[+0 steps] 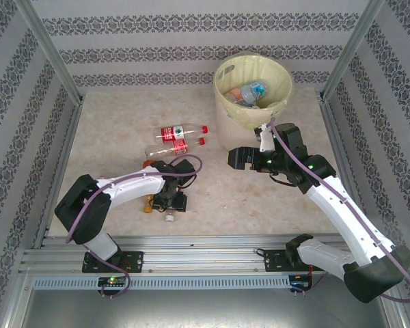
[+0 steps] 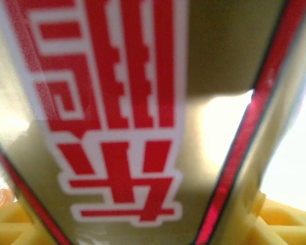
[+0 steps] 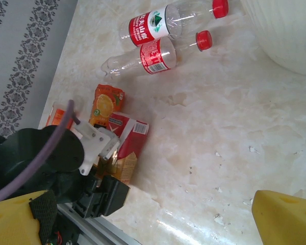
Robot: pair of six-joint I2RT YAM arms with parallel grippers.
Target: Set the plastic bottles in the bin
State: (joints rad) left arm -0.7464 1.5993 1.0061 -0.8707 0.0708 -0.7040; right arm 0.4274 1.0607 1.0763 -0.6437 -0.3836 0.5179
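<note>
My left gripper (image 1: 169,203) is down at the front left of the table, closing on a box with a red-and-gold label (image 2: 117,127) that spans the gap between its yellow fingers (image 2: 283,222). That box (image 3: 130,138) lies beside an orange-labelled bottle (image 3: 107,102). Two clear bottles with red labels and red caps (image 1: 181,132) (image 1: 178,143) lie side by side left of the bin (image 1: 236,123). The pale-yellow bin holds several bottles (image 1: 249,92). My right gripper (image 1: 234,158) hangs open above the table in front of the bin, with nothing between its fingers (image 3: 285,217).
Patterned walls and metal posts close in the table on the left, back and right. A metal rail (image 1: 205,249) runs along the near edge. The left arm's wrist (image 3: 51,158) stands over the front-left box and bottle. Bare marble-look tabletop (image 1: 232,198) lies between the two arms.
</note>
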